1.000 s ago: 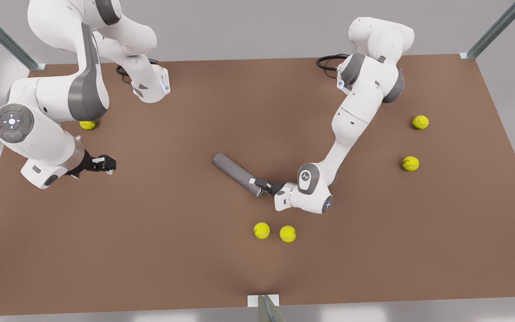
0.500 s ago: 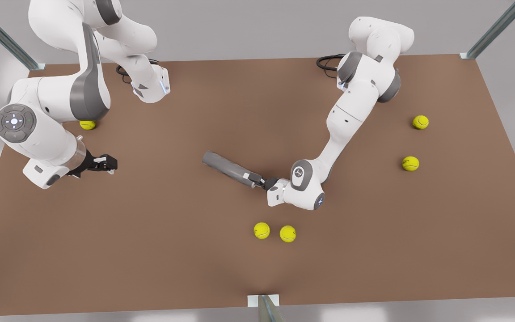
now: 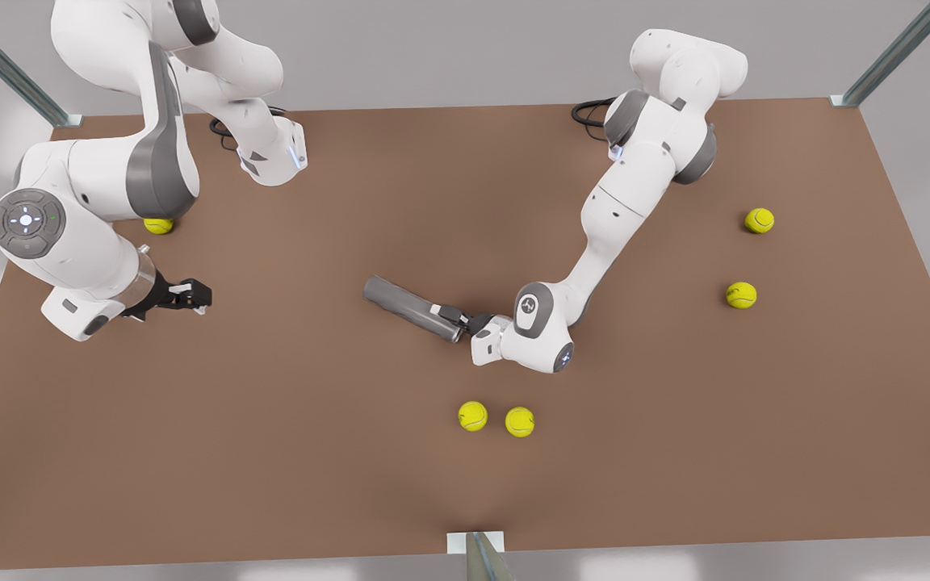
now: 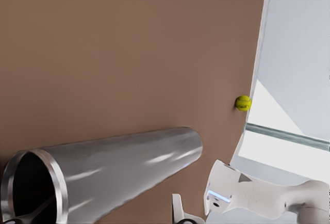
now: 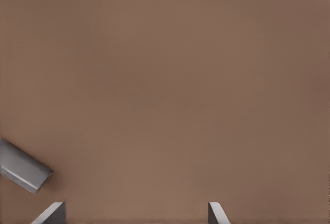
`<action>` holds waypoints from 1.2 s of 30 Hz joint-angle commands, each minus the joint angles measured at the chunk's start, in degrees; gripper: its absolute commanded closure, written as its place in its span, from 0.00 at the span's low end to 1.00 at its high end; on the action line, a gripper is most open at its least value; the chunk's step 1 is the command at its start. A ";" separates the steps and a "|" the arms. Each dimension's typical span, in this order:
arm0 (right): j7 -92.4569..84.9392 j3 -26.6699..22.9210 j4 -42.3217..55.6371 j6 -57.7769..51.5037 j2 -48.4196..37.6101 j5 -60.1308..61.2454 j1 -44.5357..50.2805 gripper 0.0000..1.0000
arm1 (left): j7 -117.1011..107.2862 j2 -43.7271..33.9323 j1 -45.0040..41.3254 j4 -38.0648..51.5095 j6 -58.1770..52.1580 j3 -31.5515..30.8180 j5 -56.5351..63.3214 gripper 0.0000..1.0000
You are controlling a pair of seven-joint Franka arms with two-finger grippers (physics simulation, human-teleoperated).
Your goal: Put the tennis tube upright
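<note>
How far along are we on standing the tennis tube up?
Done: the left gripper is at the tennis tube, jaws open at its open-rim end. In hand: the grasp, not yet made; the tube lies on its side over the table, not upright. Left: tilt it up, set it down, release. The right gripper waits open at the front view's left.

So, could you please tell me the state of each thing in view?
tennis tube: on its side, not upright, open end at the left hand.
left hand: open, at the tube's rim.
right hand: open, holding nothing, waiting apart.
tennis balls: loose on the table.
</note>
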 commanded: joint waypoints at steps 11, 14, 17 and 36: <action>0.00 0.00 0.00 0.00 0.00 0.07 -0.01 0.00 | -1.44 0.08 0.08 -0.01 -0.08 0.00 -0.58 0.38; 0.00 0.00 0.00 0.00 0.00 0.07 -0.01 0.00 | -1.79 0.00 0.08 0.08 -0.43 0.00 -0.58 0.38; 0.00 0.00 0.00 0.00 0.00 -0.01 0.08 0.00 | -2.67 -0.09 0.08 0.17 -0.78 0.00 -0.49 0.38; 0.00 0.00 0.26 0.00 0.00 0.25 -0.10 0.00 | -5.48 -1.94 0.09 0.17 -3.86 0.00 -0.49 0.38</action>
